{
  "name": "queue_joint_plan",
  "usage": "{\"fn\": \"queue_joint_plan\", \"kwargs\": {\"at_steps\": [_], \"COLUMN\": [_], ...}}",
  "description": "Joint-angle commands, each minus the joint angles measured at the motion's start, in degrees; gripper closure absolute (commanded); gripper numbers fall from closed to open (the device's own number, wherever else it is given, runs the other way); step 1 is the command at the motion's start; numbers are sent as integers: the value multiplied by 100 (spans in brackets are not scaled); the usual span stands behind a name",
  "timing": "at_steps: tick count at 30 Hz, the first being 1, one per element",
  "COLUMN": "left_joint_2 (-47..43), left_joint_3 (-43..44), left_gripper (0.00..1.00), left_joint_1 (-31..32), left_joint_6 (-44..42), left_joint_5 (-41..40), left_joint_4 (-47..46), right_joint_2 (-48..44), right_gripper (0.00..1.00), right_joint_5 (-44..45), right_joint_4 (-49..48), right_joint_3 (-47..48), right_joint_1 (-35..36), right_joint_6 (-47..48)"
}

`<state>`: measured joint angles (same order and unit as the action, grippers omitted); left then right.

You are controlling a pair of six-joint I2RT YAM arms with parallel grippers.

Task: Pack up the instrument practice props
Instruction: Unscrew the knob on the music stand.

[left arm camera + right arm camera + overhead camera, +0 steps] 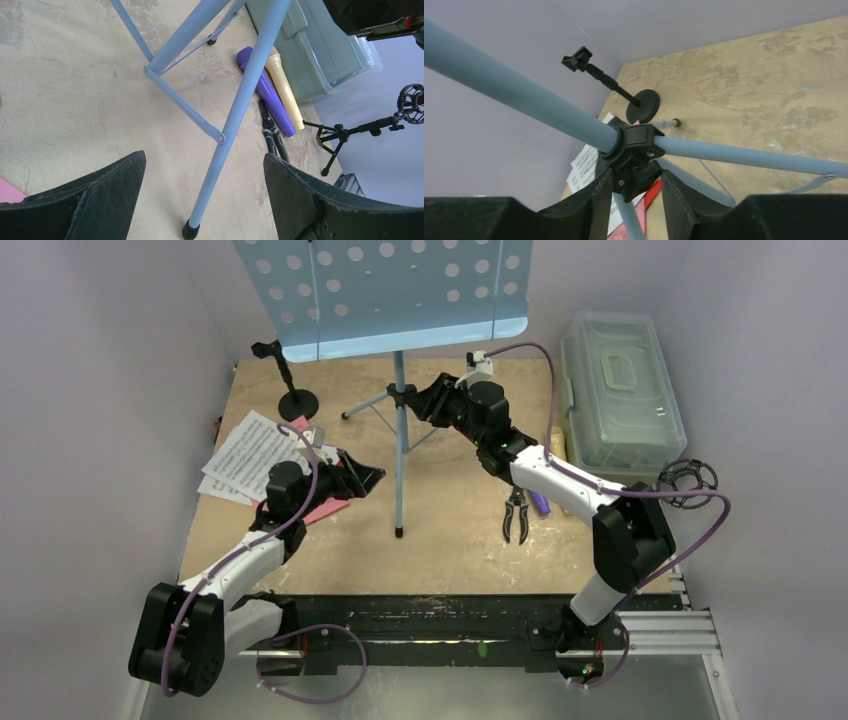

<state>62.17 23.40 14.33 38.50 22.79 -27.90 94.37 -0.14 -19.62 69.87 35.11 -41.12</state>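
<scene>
- The stand [399, 455] is up on its legs in the middle of the table [300, 550], pole vertical, desk [390, 290] on top facing the near edge.
- The right gripper [428, 400] is in at the black collar [631, 145] where legs meet pole, jaws nipping it. I'd say that's to loosen it for folding.
- The left gripper [365, 475], spread wide and holding nothing, faces the near leg [235, 100], likely ready to steady it.

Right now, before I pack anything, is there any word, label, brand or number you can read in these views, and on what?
Nothing can be quoted: no text reads clearly in any view.
white sheet-music pages: printed notation and perhaps a heading, too small and blurred to read.
translucent box: no legible label or brand on its lid.
</scene>
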Motion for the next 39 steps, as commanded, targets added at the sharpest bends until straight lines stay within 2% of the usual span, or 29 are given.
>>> {"fn": "queue_joint_plan", "kwargs": {"at_steps": [1,13,22,25,34,39], "left_joint_2": [41,41,40,48,49,65], "left_joint_3": [256,278,274,273,271,271], "left_gripper": [13,13,13,13,13,13], "left_joint_1": [35,35,35,35,35,35], "left_joint_6": [-141,-138,-149,-150,-145,-145], "left_joint_5": [-15,1,-4,-11,-10,-19], "left_joint_4": [-137,-101,-88,-87,-84,-76], "right_joint_2": [34,75,136,96,83,47], "right_gripper": [61,70,60,60,73,90], "right_joint_5": [34,-191,-496,-547,-661,-925], "right_joint_4": [-68,-284,-476,-490,-553,-852], "right_joint_3": [187,116,124,57,-1,-107], "right_joint_1": [-29,-26,-29,-24,-27,-28], "right_joint_6": [-1,204,406,429,505,1086]}}
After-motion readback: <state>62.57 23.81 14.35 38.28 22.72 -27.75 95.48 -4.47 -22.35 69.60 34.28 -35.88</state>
